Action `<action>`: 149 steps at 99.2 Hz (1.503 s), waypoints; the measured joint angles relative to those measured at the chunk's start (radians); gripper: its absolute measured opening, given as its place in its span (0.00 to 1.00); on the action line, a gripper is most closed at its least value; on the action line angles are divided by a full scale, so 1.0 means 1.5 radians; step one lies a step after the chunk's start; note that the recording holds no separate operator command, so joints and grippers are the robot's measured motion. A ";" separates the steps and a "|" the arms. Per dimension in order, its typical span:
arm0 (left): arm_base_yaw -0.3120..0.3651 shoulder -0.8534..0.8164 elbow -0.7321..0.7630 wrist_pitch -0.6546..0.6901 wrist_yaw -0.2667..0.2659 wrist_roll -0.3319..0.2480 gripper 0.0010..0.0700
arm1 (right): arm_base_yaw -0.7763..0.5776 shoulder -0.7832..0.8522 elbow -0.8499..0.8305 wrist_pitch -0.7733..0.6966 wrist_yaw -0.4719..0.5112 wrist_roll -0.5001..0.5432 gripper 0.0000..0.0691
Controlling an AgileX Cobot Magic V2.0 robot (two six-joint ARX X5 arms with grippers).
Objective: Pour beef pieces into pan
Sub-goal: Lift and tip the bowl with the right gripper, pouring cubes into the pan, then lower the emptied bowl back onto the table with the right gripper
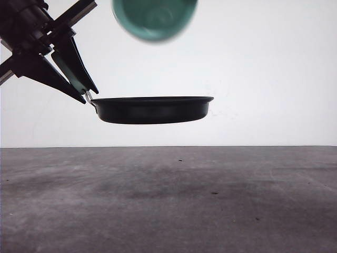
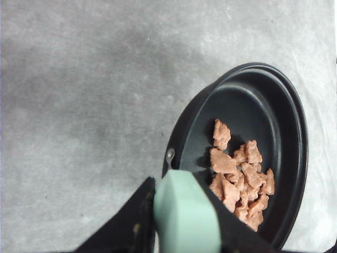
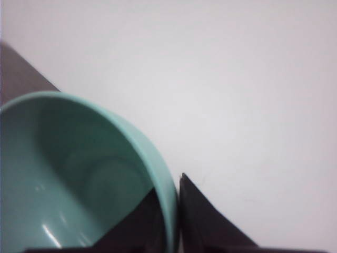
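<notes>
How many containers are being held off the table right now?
2: the pan, held by its handle in the left gripper, and the teal bowl above it, its rim pinched by the right gripper.

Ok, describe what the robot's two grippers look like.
The left gripper has long black wedge-shaped fingers tapering to points, mounted on dark bars and brackets in the front view. The right gripper shows the same black, pointed, triangular fingers in the right wrist view. No cables or markings can be made out on either.

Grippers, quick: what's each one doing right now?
Left gripper: shut on the pan handle, pan held off the table, beef pieces inside.
Right gripper: shut on the teal bowl rim; bowl looks empty.
</notes>
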 joint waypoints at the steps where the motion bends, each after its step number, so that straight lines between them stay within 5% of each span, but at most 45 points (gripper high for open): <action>1: 0.000 0.000 0.000 0.000 0.001 0.000 0.07 | -0.003 -0.001 0.010 -0.014 -0.010 0.015 0.03; 18: 0.000 0.000 0.000 0.003 0.001 0.000 0.07 | -0.083 -0.003 0.181 -0.261 -0.163 0.222 0.03; 31: 0.000 0.000 0.000 0.022 0.002 0.000 0.07 | -0.181 -0.011 0.235 -0.401 -0.178 0.355 0.03; 56: 0.000 0.000 0.000 0.033 0.000 0.007 0.07 | -0.384 -0.010 0.166 -0.702 -0.280 0.445 0.03; 91: 0.000 0.000 0.000 0.034 -0.002 0.008 0.07 | -0.502 -0.005 -0.108 -0.671 -0.370 0.459 0.03; 149: -0.007 0.000 0.000 0.011 0.028 0.010 0.07 | -0.488 -0.001 -0.117 -0.640 -0.387 0.462 0.03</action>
